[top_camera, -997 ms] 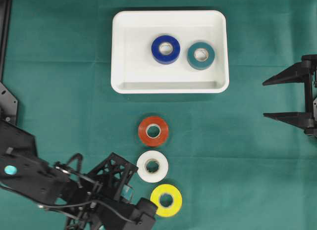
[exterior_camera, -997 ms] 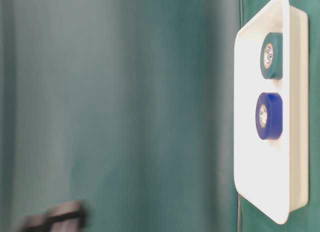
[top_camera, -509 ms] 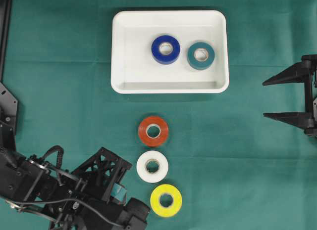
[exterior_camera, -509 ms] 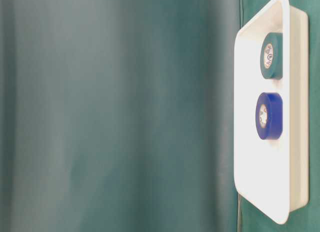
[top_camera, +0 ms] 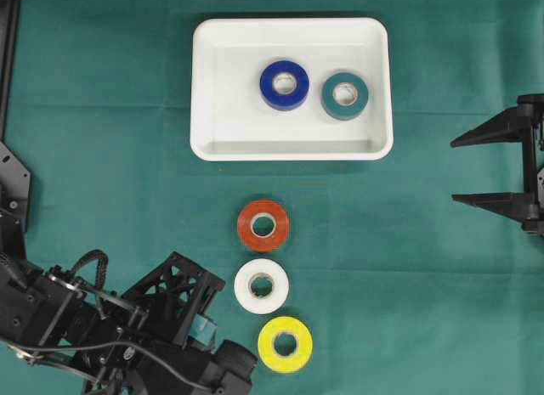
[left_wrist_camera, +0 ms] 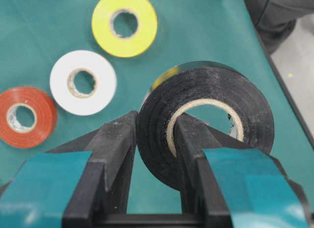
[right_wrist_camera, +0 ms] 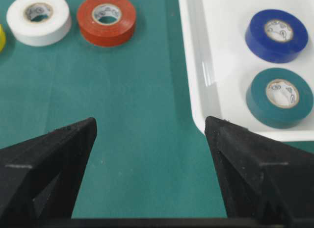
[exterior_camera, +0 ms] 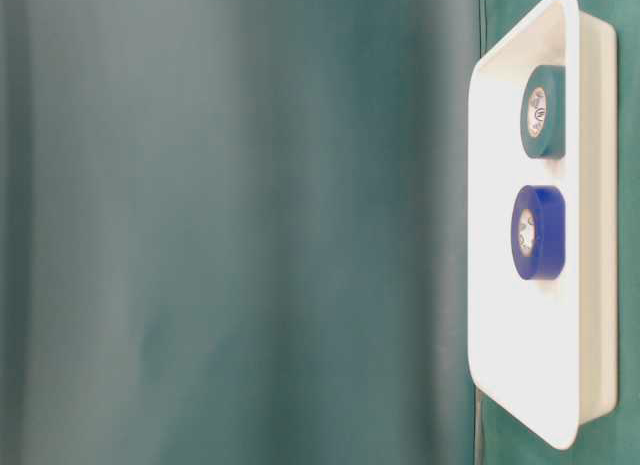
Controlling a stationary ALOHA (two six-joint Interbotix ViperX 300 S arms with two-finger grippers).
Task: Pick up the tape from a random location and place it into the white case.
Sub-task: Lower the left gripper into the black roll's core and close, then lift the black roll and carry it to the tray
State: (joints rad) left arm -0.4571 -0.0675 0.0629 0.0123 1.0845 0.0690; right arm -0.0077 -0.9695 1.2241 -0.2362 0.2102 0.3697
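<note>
In the left wrist view my left gripper is shut on a black tape roll, one finger outside the roll's wall and the other through its core. In the overhead view this gripper is at the bottom left, just left of the yellow roll. The white case lies at the top centre and holds a blue roll and a dark green roll. At the right edge my right gripper stands open and empty, over bare cloth beside the case.
A red roll and a white roll lie in a column with the yellow one, below the case on the green cloth. The table-level view shows the case with the same two rolls inside.
The left arm drew back to the left with the black roll, away from the yellow one, and its blurred part left the table-level view. It has been still since. The right arm has not moved.
</note>
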